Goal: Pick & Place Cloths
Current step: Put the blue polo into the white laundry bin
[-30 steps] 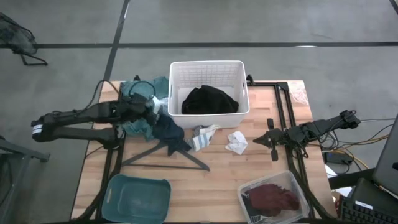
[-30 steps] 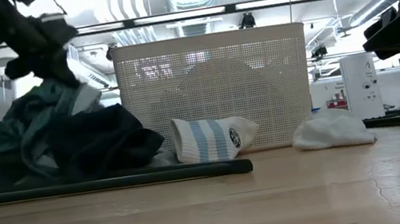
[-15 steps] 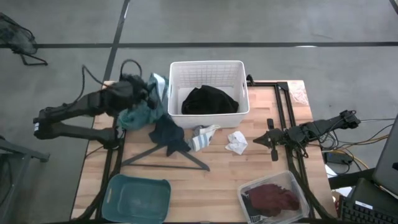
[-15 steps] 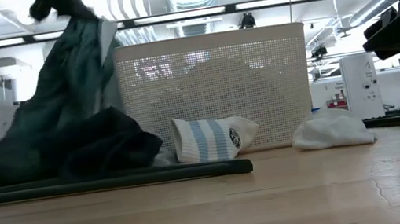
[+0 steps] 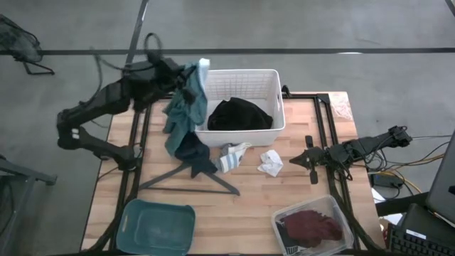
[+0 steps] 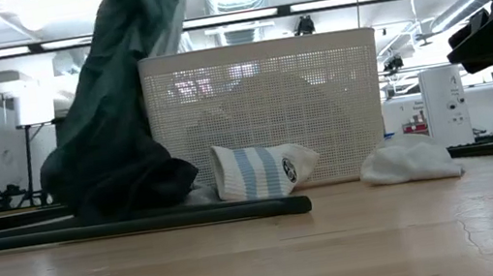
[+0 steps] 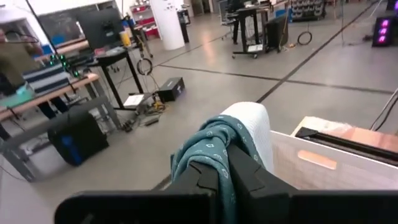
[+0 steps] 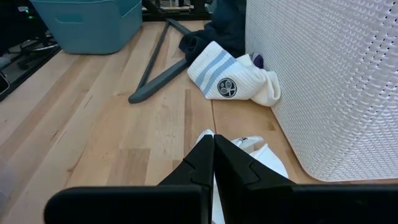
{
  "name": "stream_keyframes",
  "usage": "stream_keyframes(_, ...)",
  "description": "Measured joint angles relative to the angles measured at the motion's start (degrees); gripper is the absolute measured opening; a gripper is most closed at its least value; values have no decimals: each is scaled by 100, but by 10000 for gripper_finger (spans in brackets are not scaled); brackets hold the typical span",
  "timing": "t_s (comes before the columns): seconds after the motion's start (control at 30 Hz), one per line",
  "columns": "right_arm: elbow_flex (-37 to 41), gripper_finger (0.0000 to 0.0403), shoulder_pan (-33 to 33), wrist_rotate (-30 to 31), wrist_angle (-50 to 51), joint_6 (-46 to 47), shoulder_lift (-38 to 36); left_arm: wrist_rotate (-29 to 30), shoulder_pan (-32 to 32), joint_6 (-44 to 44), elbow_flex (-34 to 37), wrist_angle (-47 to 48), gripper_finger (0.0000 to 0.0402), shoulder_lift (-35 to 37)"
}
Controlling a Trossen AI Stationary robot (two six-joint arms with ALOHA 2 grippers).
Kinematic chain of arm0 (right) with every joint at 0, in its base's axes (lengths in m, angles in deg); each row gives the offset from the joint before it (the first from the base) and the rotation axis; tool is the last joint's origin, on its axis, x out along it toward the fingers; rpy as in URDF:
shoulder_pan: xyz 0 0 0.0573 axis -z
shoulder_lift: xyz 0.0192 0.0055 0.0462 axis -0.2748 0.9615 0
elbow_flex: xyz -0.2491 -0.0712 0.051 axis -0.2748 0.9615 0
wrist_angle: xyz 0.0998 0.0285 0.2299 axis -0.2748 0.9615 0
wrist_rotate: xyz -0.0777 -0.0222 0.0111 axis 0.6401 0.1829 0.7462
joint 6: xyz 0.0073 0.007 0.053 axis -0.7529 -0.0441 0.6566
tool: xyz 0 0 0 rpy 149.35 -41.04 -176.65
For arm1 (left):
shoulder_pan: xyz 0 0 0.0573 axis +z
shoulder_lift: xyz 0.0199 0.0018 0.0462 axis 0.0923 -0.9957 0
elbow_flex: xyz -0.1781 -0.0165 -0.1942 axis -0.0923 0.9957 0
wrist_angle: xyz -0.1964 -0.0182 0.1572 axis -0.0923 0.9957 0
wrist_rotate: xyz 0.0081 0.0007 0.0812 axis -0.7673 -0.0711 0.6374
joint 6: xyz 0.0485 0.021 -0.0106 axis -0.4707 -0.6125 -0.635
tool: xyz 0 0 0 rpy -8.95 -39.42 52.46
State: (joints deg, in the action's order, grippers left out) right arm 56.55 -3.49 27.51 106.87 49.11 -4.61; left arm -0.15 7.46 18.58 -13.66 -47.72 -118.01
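Note:
My left gripper [image 5: 183, 75] is raised by the left wall of the white basket [image 5: 238, 75] and is shut on the large teal-green cloth [image 5: 182, 114], which has a white part [image 5: 204, 66] at the top. The cloth's lower end [image 6: 104, 169] reaches down to the navy cloth [image 5: 193, 153], which lies on the table over the hanger. A black cloth [image 5: 239, 114] lies in the basket. The striped sock [image 5: 233, 157] and the small white cloth [image 5: 270, 163] lie on the table. My right gripper [image 5: 311, 163] is shut and hovers over the white cloth [image 8: 258, 155]. My left gripper [image 7: 229, 163] pinches a bunched fold of the teal-green cloth [image 7: 219, 138] between its two fingers, near the cloth's upper end beside its white part [image 7: 252, 121]. The cloth hangs long and slack below the fingers. Its lower end [image 5: 175, 144] is down at the navy cloth.
A dark grey hanger [image 5: 188, 178] lies on the table in front of the basket. A teal bin [image 5: 158, 226] stands at the near left. A clear container [image 5: 340, 213] with a maroon cloth [image 5: 311, 227] stands at the near right. Bare wood shows between the two.
My left gripper has risen and swung toward the far edge and the basket's left wall, staying shut on the teal-green cloth. The cloth has been drawn up from a heap on the table into a long hanging strip. The navy cloth stays down.

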Motion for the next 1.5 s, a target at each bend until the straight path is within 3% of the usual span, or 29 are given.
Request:
stream_keyframes(0.53, 0, 8, -2, 1, 0, 0, 0, -431, 268, -424, -2923, -28, 10, -2677)
stream_keyframes(0.77, 0, 8, -3, 2, 0, 0, 0, -1261, 309, -161, -4118, -172, 7, -3548)
stream_keyframes(0.97, 0, 8, -3, 1, 4, 0, -4, -2163, 449, 338, -3666, -575, 10, -3576)
stream_keyframes(1.5, 0, 8, -2, 2, 2, 0, -5, -2041, 490, 227, -1775, -441, 16, -3506)
